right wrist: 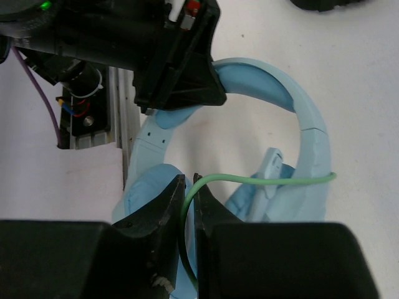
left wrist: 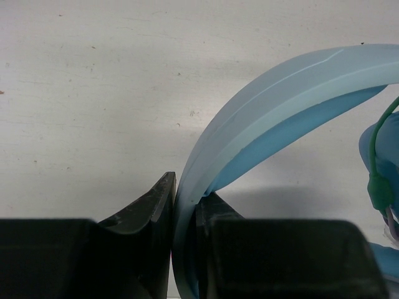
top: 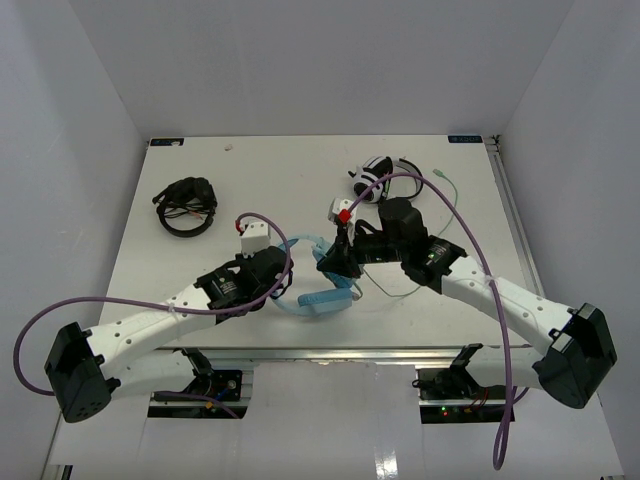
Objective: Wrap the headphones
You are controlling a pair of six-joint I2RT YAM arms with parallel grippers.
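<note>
A: How many headsets?

B: 3. 1 pair of blue headphones [top: 325,298] sits near the front middle of the table [top: 300,170]. 1 black pair [top: 186,205] is at the back left and 1 white-and-black pair [top: 375,178] at the back right.

A: And the 2 arms?

B: Both bend inward, wrists meeting over the blue headphones. The left gripper [left wrist: 187,193] is clamped on the headband [left wrist: 280,106]. The right gripper [right wrist: 189,187] pinches the 1 green cable [right wrist: 262,180], which runs across an ear cup to the band.
</note>
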